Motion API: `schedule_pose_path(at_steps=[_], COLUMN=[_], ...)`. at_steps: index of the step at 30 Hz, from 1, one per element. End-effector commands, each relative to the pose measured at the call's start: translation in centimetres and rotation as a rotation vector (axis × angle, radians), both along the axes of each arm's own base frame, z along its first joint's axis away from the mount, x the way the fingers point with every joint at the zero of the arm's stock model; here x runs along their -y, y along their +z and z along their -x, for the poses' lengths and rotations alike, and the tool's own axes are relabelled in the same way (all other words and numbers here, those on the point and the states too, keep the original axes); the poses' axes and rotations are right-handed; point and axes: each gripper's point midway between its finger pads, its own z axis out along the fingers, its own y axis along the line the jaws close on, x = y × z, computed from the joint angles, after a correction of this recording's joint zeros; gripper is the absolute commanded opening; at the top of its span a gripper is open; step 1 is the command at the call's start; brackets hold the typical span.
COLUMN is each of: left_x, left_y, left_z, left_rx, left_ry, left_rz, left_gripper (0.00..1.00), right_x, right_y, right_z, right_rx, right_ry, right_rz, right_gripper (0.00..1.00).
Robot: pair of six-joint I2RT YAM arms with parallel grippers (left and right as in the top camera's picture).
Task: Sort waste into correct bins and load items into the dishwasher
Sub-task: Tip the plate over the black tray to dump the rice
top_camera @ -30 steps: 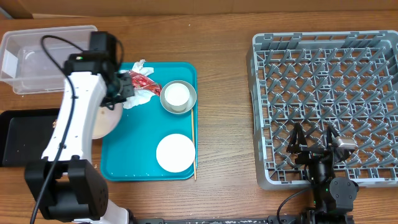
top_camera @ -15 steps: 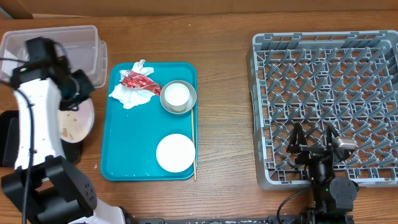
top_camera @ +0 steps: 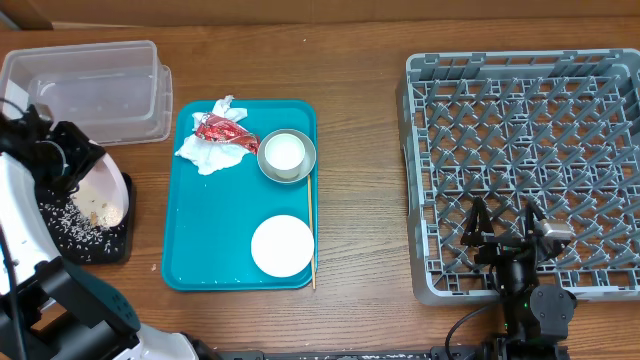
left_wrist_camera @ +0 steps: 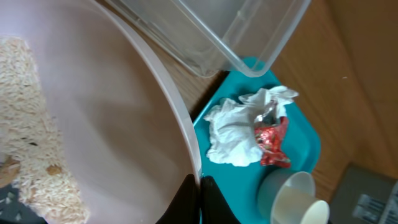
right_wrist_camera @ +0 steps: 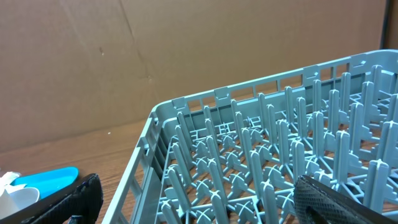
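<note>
My left gripper (top_camera: 88, 168) is shut on the rim of the pale pink plate (top_camera: 108, 196), which is tilted over the black tray (top_camera: 20, 200) at the far left. Rice grains (top_camera: 68, 226) lie scattered on that tray, and more rice (left_wrist_camera: 28, 118) clings to the plate (left_wrist_camera: 118, 124). In the left wrist view the black fingers (left_wrist_camera: 189, 202) pinch the rim. On the teal tray (top_camera: 215, 230) lie the napkin (top_camera: 208, 152) and red wrapper (top_camera: 226, 131), a bowl (top_camera: 287, 156) with a white cup inside, and the white plate (top_camera: 282, 245). My right gripper (top_camera: 505, 222) hangs open over the dish rack (top_camera: 520, 120).
The clear tub (top_camera: 90, 85) stands at the back left, just behind the black tray. A thin wooden stick (top_camera: 311, 225) lies along the teal tray's right edge. Bare wooden table separates the teal tray from the rack. Cardboard walls stand beyond the rack (right_wrist_camera: 249, 143).
My left arm has carried the pink plate left, off the teal tray, and tipped it over the black tray. Rice now lies on that tray. The right arm has not moved.
</note>
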Motion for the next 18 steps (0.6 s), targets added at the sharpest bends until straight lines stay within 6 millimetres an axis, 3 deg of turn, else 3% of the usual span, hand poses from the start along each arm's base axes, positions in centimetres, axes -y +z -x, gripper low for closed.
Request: schedule_pose_path(at_steps=[1,6,18], left_x=[0.3,0.3,-3.2], left_y=[2.7,4.9,5.2], left_z=[-0.8,-0.7,1.8], left_rx=[0.143,0.274,0.292], left_ry=[-0.042,-0.069,0.049], left_rz=[0.102,0.223,0.267], left_gripper=[0.04,0.04,0.04], right_x=[0.2,0.2,0.2], right_y=[-0.2,-0.2,-0.2], right_z=[0.0,0.0,0.0], right_rx=[0.005,0.005,0.005], right_ry=[-0.008,-0.008,-0.008], right_rz=[0.005,0.005,0.005], right_gripper=[1.0,1.0,1.0])
